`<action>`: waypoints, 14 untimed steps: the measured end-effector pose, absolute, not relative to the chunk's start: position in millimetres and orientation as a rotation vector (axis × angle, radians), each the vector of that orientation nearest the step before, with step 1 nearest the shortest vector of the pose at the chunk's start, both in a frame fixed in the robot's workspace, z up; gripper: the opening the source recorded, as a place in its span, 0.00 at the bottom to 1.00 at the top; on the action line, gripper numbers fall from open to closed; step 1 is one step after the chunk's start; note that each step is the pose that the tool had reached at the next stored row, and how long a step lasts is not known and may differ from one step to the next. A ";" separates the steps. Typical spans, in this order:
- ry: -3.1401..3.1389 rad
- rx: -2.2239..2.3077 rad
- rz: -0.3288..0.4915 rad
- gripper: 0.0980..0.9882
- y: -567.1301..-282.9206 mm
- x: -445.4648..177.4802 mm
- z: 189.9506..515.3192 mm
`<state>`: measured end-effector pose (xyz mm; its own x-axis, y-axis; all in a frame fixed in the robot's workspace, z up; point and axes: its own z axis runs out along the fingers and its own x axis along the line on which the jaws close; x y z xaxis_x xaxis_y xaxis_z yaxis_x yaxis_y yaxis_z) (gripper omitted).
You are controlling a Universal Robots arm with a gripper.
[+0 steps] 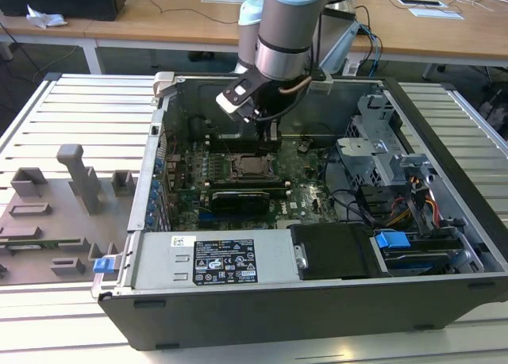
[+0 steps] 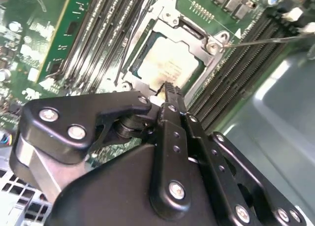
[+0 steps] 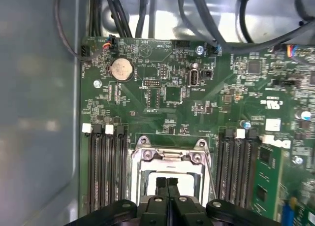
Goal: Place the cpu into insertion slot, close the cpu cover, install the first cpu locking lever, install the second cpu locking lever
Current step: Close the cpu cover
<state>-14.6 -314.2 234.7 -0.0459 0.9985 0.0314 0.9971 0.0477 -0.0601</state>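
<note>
Exterior view is showing me the grey robot arm (image 1: pixel 282 31) reaching down into the open dark-grey metal computer case (image 1: pixel 444 182), which is lying on the pale slatted worktop (image 1: pixel 79 110). The black gripper (image 1: pixel 271 136) is hanging just over the green motherboard (image 1: pixel 309 189). The square black, metal-rimmed insertion slot (image 1: pixel 230 159) is lying at about six o'clock from it in that view, very near.

In both wrist views I am seeing the jaws pressed together and pinching nothing. The gripper (image 2: pixel 170 89) (image 3: pixel 167 180) is hovering over one edge of the socket.

The small flat square cpu with its pale silver-grey top (image 2: pixel 167 63) is sitting inside the slot. The thin dark-grey metal cpu cover (image 3: pixel 167 158) seems to be lying down around it, with the chip showing through its window.

So I am judging the placing done and the cover closed or nearly so, which leaves the lever work in hand. One thin wire locking lever (image 2: pixel 266 39) is running out over the long black memory slots (image 2: pixel 231 83), apparently free of the socket. A second lever (image 2: pixel 129 48) is lying along the opposite side, and I cannot tell whether it is hooked.

As I am reading it, any push from here is calling for the closed tips to bear on the wire or the frame, never on the chip's lid. It is also calling for a short, controlled sweep that is staying clear of the memory slots.
</note>
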 end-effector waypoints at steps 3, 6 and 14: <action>-2.226 -2.124 0.034 0.01 -314.2 -14.5 249.8; -2.226 -2.124 0.034 0.01 -314.2 -14.6 259.2; -2.226 -2.124 0.033 0.01 -314.1 -14.6 276.0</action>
